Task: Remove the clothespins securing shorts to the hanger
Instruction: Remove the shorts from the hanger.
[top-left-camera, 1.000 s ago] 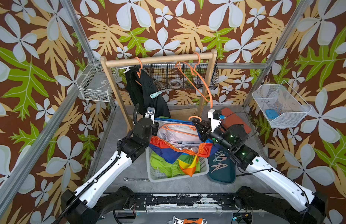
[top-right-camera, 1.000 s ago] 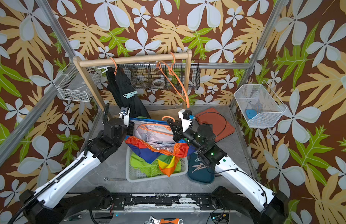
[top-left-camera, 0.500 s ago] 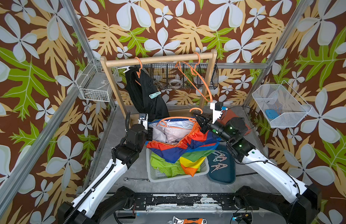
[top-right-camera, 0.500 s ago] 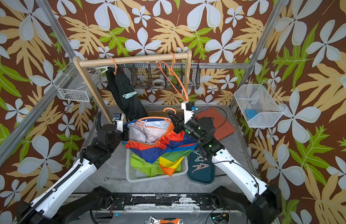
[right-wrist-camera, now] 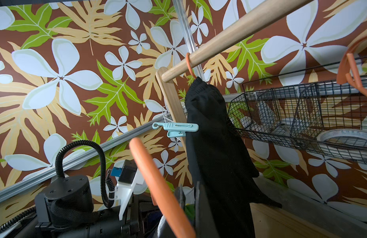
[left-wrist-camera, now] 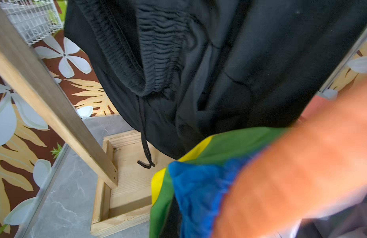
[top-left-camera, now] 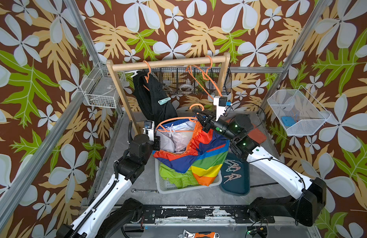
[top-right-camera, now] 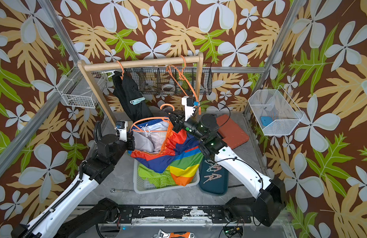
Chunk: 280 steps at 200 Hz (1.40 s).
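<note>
Wood makes up the largest item, the rack (top-left-camera: 168, 61), whose rail carries the hanging garments.

1. Black shorts (top-left-camera: 153, 99) hang at the left part of the rail. One mint clothespin (right-wrist-camera: 175, 128) is clipped across the fabric. This pair is judged finished.
2. Colour-blocked shorts (top-left-camera: 201, 152) are off the rail, draped on the held hanger (top-left-camera: 174, 123) above the white basket (top-left-camera: 199, 186). No clothespin shows on them in either top view, so this pair is judged unpinned and still to be hung.
3. Lime green shorts (top-left-camera: 174, 175) lie inside the basket, free of any hanger. This pair is judged still to be hung.
4. The teal tray (top-left-camera: 238, 185) sits just beside the basket and holds several loose clothespins (top-left-camera: 232, 168), the ones not yet used.
5. Empty hangers (top-left-camera: 201, 72) hang at the right part of the rail.
6. The right gripper (top-left-camera: 200, 117) is pressed together on the held hanger near its hook.
7. The left gripper (top-left-camera: 156, 142) is pressed together at the opposite edge of the colour-blocked shorts. The left wrist view is blurred, so it appears to pinch fabric rather than the hanger arm.

Work left: hanging the colour-blocked and lime green shorts.
</note>
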### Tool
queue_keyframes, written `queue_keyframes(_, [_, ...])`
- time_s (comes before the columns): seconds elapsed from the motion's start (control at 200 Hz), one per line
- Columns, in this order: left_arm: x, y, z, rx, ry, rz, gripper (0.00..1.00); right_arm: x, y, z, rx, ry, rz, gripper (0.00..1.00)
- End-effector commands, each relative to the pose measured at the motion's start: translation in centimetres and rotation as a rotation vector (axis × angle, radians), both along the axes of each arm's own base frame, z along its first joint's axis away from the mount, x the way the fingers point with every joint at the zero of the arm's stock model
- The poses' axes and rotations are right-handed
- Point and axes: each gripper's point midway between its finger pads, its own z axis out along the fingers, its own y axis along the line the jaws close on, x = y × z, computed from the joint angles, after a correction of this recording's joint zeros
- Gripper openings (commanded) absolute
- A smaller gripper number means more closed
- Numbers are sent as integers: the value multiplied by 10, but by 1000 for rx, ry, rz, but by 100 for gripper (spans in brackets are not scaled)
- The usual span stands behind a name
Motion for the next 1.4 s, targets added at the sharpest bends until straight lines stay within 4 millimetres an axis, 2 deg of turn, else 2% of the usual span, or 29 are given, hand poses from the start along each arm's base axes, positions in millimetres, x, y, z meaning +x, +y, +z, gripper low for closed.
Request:
queue_keyframes(0.0, [-1,6,1,30,-12,15,0,1,-19,14,25,-46,-68,0])
queue_keyframes(0.135, [-2,18,11,28,-37,47,0,0,-46,11,35,-30,-123,0])
queue_keyframes(0.195, [-2,15,14,-4,-44,22,0,-3,-54,9,44,-23,-128,0])
queue_keyframes(0.425, [-12,-31,24,-195,-58,-158,0,-4,-54,-2,154,2,-86,0])
queue_keyframes(0.505, [-20,-48,17,-173,-56,-172,0,-3,-52,0,219,-11,-61,0])
queue_keyframes(0.606, [-25,-58,5,-229,-39,-191,0,-2,-47,11,298,-46,-24,0])
queue_keyframes(0.741, [-31,-58,-6,-260,-43,-179,0,-2,-25,22,341,-72,23,0])
queue_keyframes(0.856, [-33,-55,-1,-253,-72,-166,0,0,2,23,353,-69,65,0])
queue_keyframes(0.961, [-33,-53,7,-255,-95,-164,0,4,18,24,392,-58,98,0])
queue_keyframes(1.096, [-34,-57,11,-260,-103,-181,0,15,36,29,418,-56,131,0])
queue_keyframes(1.251, [-34,-58,1,-250,-89,-185,0,29,54,41,428,-64,170,0])
queue_keyframes(1.396, [-35,-58,-5,-253,-82,-185,0,34,66,58,436,-77,215,0])
